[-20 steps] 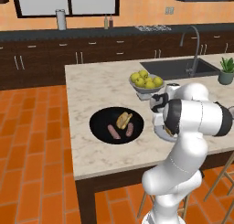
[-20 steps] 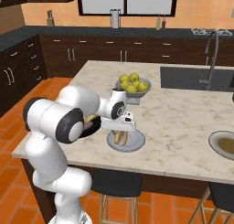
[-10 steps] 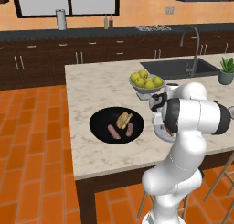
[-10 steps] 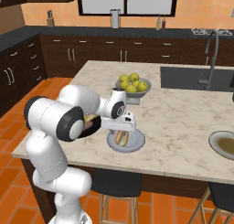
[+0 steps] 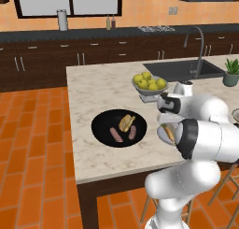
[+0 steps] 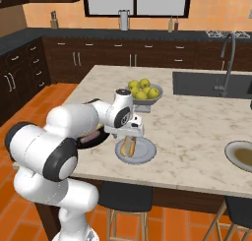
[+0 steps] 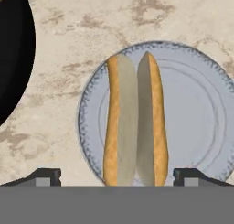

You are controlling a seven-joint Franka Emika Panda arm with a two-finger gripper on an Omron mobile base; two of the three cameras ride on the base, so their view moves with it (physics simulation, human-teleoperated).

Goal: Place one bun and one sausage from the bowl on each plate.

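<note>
Buns and sausages are split between two dishes now. One oblong golden-brown bun with a pale split top [image 7: 135,122] lies on the small pale grey-blue round plate [image 7: 201,122], slightly left of the plate's middle in the hand view, which leaves bare room beside it, probably for a sausage. The tool [image 7: 116,176] hangs just above the bun with its two dark tips spread wide on either side, released and gripping nothing. On the marble counter [image 5: 93,83] the wide glossy black bowl [image 5: 100,125] lies just beside the plate and holds the second bun [image 5: 126,123] and two slim pinkish-brown sausages [image 5: 116,134]. A grey footed bowl of yellow-green fruit [image 6: 141,90] stands behind. The brownish-centred plate [image 6: 242,154] lies well apart, bare.
</note>
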